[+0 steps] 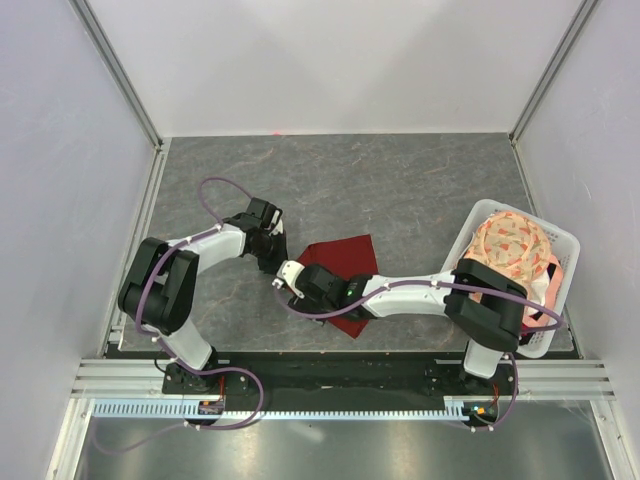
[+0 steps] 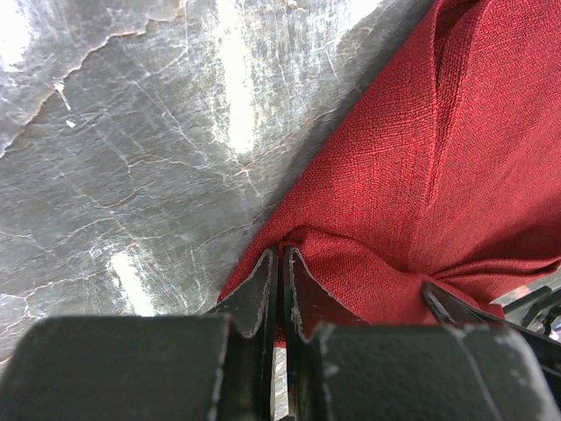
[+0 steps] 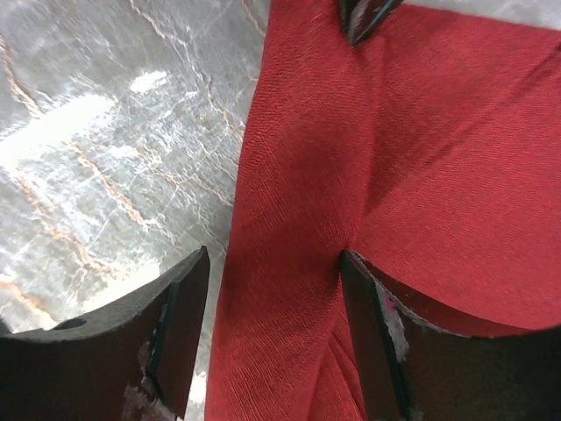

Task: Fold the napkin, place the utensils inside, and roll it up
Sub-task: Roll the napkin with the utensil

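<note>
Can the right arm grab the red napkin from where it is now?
Probably yes. The right arm reaches over the napkin, its jaws open with a raised fold of cloth between them and nothing in the way. The left arm pinches another edge, clear of that spot.

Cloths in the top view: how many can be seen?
2. The dark red napkin lies on the table, near its middle. The floral cloth sits in the white basket at the right. More may be hidden beneath it.
</note>
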